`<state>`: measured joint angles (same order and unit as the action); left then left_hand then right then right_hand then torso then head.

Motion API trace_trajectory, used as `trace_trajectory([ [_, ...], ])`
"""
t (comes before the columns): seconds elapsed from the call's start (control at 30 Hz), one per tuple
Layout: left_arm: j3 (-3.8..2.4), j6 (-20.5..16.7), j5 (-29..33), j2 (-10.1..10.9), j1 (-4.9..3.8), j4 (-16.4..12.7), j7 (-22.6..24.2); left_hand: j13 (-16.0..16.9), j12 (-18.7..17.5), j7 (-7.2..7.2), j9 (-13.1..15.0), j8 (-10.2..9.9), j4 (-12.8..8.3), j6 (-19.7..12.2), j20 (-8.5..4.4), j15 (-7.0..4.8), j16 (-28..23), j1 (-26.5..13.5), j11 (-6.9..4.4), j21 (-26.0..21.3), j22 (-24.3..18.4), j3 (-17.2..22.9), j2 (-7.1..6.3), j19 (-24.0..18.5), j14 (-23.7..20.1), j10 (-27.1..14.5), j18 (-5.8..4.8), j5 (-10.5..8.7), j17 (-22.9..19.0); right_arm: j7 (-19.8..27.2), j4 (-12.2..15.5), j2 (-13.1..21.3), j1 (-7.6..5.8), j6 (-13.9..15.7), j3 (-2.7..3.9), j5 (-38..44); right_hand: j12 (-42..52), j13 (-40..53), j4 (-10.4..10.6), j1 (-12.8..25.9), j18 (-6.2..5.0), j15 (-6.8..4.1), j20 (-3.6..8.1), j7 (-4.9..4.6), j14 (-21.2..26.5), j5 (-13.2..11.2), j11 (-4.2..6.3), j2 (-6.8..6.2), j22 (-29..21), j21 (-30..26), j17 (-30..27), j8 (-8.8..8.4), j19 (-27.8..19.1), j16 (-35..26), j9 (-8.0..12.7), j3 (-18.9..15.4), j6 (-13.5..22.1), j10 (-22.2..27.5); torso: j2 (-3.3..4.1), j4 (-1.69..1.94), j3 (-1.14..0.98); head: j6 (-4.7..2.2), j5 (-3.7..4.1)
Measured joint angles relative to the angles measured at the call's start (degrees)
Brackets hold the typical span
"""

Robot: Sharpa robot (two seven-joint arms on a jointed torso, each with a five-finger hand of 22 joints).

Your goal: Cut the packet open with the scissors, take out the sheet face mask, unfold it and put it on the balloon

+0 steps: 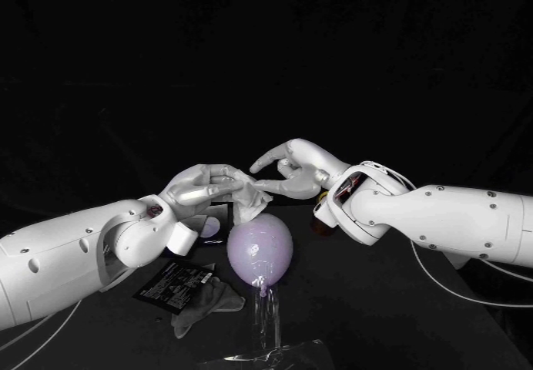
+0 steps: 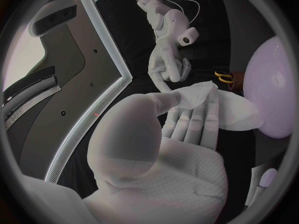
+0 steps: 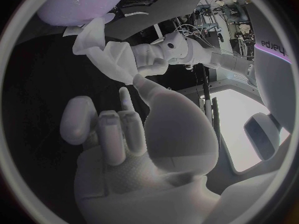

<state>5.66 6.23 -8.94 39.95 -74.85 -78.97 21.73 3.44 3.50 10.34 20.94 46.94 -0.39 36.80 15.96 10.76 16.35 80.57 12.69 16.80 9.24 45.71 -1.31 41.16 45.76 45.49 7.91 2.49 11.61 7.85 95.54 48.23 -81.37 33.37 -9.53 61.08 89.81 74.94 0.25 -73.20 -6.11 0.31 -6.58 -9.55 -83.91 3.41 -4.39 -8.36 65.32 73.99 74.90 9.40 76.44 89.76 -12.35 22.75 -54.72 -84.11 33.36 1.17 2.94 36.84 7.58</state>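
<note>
A white mask [image 1: 253, 199], crumpled and partly unfolded, is held in the air just above a balloon [image 1: 261, 245], hanging towards its top. The left hand [image 1: 200, 193] grips the mask, with its thumb pressing the sheet against its fingers, which lie side by side. The right hand [image 1: 291, 166] hovers just beside the mask's far side. Its thumb and one finger are arched and apart with nothing between them; whether a fingertip touches the sheet cannot be told.

The pale purple balloon stands upright on a clear stand [image 1: 266, 356] near the middle of the near edge of the black table [image 1: 377, 308]. A black printed packet [image 1: 172, 281] lies flat towards the table's near left corner. A grey cloth [image 1: 206, 304] touches the packet on the side facing the stand. Behind the table everything is dark.

The left wrist view looks along the left hand's palm [image 2: 174, 149]: the mask [image 2: 218, 102] spreads over the fingertips, with the balloon [image 2: 277, 84] close beside it. The yellow handles of the scissors [image 2: 224, 77] show between the balloon and the right hand [image 2: 168, 59].

The right wrist view shows the right hand [image 3: 131, 139] with several fingers bent inward together and one raised. The left hand [image 3: 115, 59] is beyond it, with the mask [image 3: 90, 37] bunched in it next to the balloon [image 3: 74, 2].
</note>
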Motion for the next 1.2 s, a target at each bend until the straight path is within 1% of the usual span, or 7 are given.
trace_trajectory([
  [0.17, 0.0, 0.01, -0.02, 0.09, 0.0, -0.09, 0.03, 0.04, 0.0, 0.0, 0.0, 0.29, 0.15, -0.19, 0.0, 0.0, 0.28, 0.0, 0.02, 0.22, 0.15, 0.15, 0.0, 0.0, 0.0, 0.42, 0.0, -0.06, 0.05, -1.45, -0.13, -0.5, 0.16, 0.84, -0.01, 0.74, 0.0, 0.01, 0.15, 0.54, 0.01, 0.0, 0.0, 0.26, 0.0, -0.35, 0.0, 0.54, 0.1, 0.0, 0.0, -0.23, 0.0, -0.02, 0.0, -0.15, -0.27, 0.0, 0.02, 0.0, -0.02, 0.03, 0.02],
  [0.23, 0.0, 0.02, -0.05, 0.13, 0.0, -0.11, 0.04, 0.07, 0.0, 0.0, 0.0, 0.3, 0.16, -0.19, 0.0, 0.0, 0.28, -0.08, 0.22, 0.22, 0.15, 0.16, -0.08, 0.0, 0.0, 0.62, 0.01, -0.07, 0.09, -1.79, -0.17, -0.64, 0.2, 1.0, -0.01, 0.84, 0.0, 0.02, 0.44, -0.03, 0.01, 0.0, 0.0, 0.4, 0.0, -0.34, 0.0, 2.32, 0.17, 0.0, 0.01, -0.23, 0.0, -0.12, 0.0, 0.78, -0.91, 0.0, 0.03, 0.0, -0.02, 0.06, 0.02],
  [0.33, 0.0, 0.04, -0.18, 0.19, 0.0, -0.14, 0.04, 0.07, 0.0, 0.0, 0.0, 0.66, 0.0, -0.2, -0.21, 0.0, 0.51, -0.3, 0.1, 0.45, 0.31, 0.32, -0.3, -0.21, 0.0, 1.34, 0.0, -0.08, 0.14, -2.18, -0.34, -0.8, 0.24, 1.1, -0.01, 0.91, 0.0, 0.01, 0.27, -1.33, 0.02, 0.0, 0.0, 0.79, 0.0, -0.34, 0.0, 4.24, 0.26, 0.0, 0.01, -0.23, -0.01, -0.13, -0.09, 2.28, -1.43, 0.0, 0.04, 0.0, -0.02, 0.1, 0.02],
  [0.57, 0.0, 0.1, -0.8, 0.31, 0.0, -0.19, 0.04, 0.13, 0.0, -0.01, 0.0, 0.95, 0.0, -0.37, -0.21, 0.0, 0.51, -0.3, 0.09, 0.67, 0.41, 0.32, -0.31, -0.21, 0.0, 1.76, 0.0, -0.08, 0.2, -2.45, -0.58, -1.01, 0.27, 0.99, -0.01, 0.92, -0.01, 0.0, -0.55, -2.48, 0.03, 0.0, 0.0, 0.67, 0.0, -0.34, 0.01, 5.97, 0.43, 0.23, 0.05, -0.23, -0.01, 0.04, -0.16, 3.76, -1.7, 0.0, 0.04, 0.0, -0.03, 0.19, -0.05],
  [0.93, 0.0, 0.19, -1.78, 0.38, 0.0, -0.27, 0.04, 0.13, 0.0, -0.01, 0.0, 0.98, 0.15, -0.43, -0.21, 0.0, 0.76, -0.3, 0.1, 0.89, 0.57, 0.47, -0.31, -0.21, 0.0, 2.15, 0.0, -0.16, 0.23, -2.41, -0.97, -1.31, 0.28, 0.1, -0.01, 0.77, -0.1, -0.03, -0.92, -2.24, 0.05, 0.0, 0.0, 0.68, 0.0, -0.33, 0.04, 6.02, 0.46, 0.22, 0.05, -0.23, -0.02, 0.02, -0.15, 3.88, -1.71, 0.04, 0.02, 0.0, -0.05, 0.18, 0.01],
  [1.1, 0.0, 0.23, -2.03, 0.29, 0.0, -0.29, 0.04, 0.12, 0.0, 0.0, 0.0, 1.43, 0.14, -0.6, -0.21, 0.0, 0.76, -0.53, 0.1, 0.89, 0.57, 0.49, -0.53, -0.21, 0.01, 2.14, 0.0, -0.16, 0.3, -2.38, -1.14, -1.73, 0.29, -0.61, -0.01, 0.69, -0.14, -0.02, -1.15, -0.62, 0.06, 0.0, 0.0, 0.11, 0.0, -0.33, 0.08, 3.72, 0.55, 0.22, 0.04, -0.92, -0.02, -0.01, -0.05, 2.33, -1.13, 0.08, 0.02, 0.0, -0.05, 0.18, -0.02],
  [1.2, 0.0, 0.26, -2.13, 0.25, 0.0, -0.29, 0.04, 0.13, 0.0, 0.0, 0.0, 1.54, -0.01, -0.6, -0.21, 0.0, 0.76, -0.53, 0.1, 0.89, 0.65, 0.64, -0.53, -0.21, 0.01, 2.14, 0.0, -0.16, 0.3, -2.38, -1.17, -1.85, 0.29, -1.07, -0.01, 0.64, -0.14, -0.01, -1.01, -0.09, 0.07, 0.05, 0.0, -0.27, -0.03, -0.32, 0.09, 2.91, 0.47, 0.22, 0.0, -1.3, -0.02, -0.02, 0.08, 1.67, -0.74, 0.09, 0.02, 0.0, -0.05, 0.2, 0.02],
])
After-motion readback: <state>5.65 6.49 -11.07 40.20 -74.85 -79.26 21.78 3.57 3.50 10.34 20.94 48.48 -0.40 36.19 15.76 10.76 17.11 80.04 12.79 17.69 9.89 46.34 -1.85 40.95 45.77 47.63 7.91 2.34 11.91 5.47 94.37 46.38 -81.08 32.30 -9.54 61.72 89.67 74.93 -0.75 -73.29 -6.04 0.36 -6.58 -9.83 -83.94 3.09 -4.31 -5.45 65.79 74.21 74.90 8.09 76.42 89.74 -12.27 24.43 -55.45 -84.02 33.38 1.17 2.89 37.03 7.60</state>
